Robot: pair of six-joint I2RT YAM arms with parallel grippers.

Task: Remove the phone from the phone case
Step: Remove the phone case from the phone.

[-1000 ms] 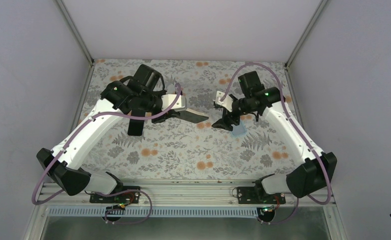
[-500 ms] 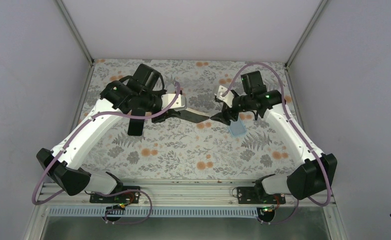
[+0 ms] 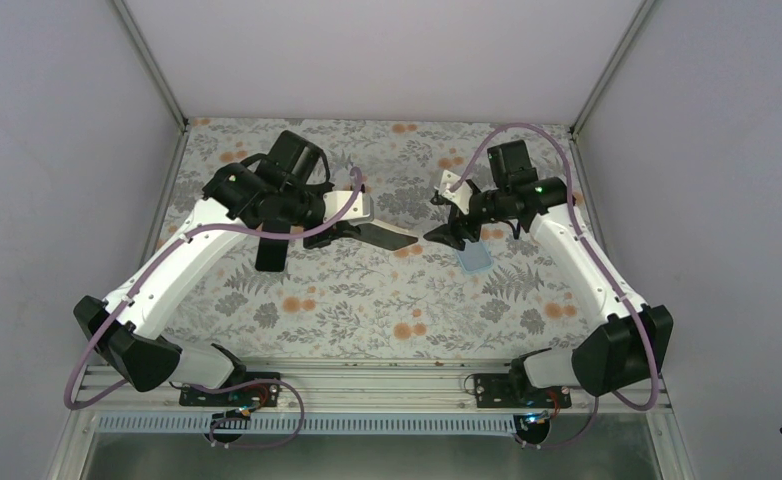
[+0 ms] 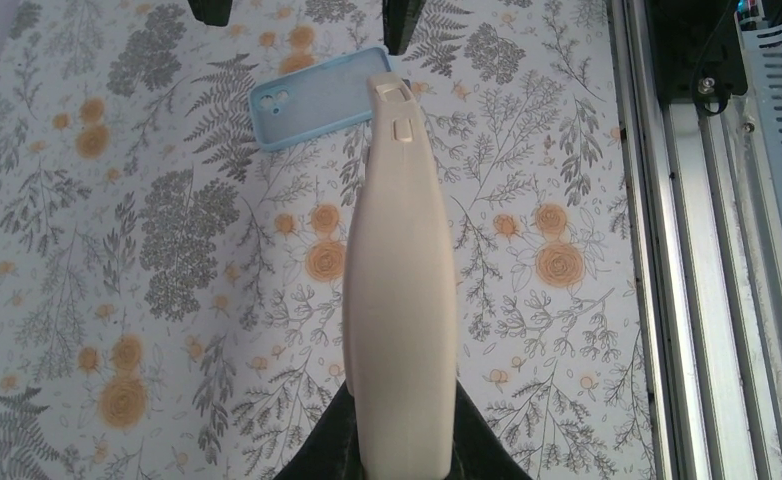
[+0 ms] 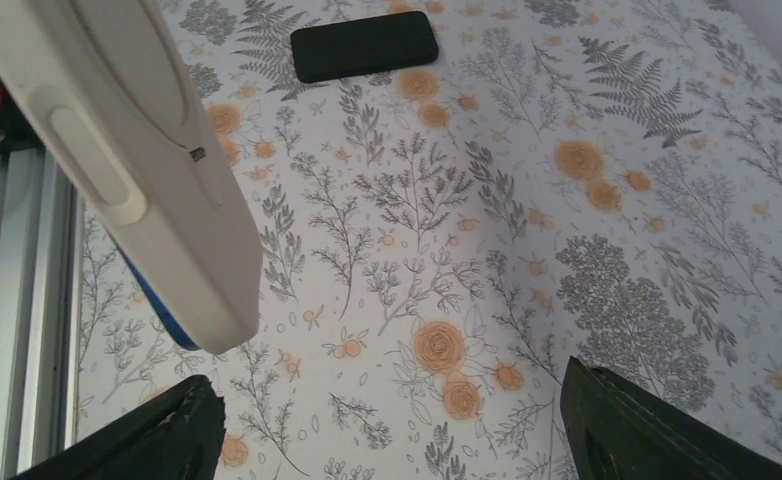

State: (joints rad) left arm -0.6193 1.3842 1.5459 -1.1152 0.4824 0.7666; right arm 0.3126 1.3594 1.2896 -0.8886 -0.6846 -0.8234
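**Left arm**: rises from its base at the near left edge and leans away over the floral table, wrist turned toward the centre.

**Left gripper**: fingers clamped on one end of the phone. The phone is held clear of the table and edge-on to the wrist camera, its pinkish-beige back and side buttons showing. Its free end points toward the right arm. The fingers are cut off at the bottom of the wrist view. From above the phone reads only as a dark sliver.

**Black phone**: lies flat on the table under the left forearm, partly covered from above (the right wrist view shows it whole).

**Phone case**: light blue, with no phone in it, flat on the table. It lies below and just past the phone's free end, apart from the phone. Its camera cut-out is visible from the left wrist. From the right wrist the case is out of view.

**Right arm**: rises from the near right edge and leans away and inward, wrist tipped down toward the centre.

**Right gripper**: fingers spread wide with nothing between them. It hangs above the table beside the case and close to the phone's free end. Whether it touches the phone cannot be made out.
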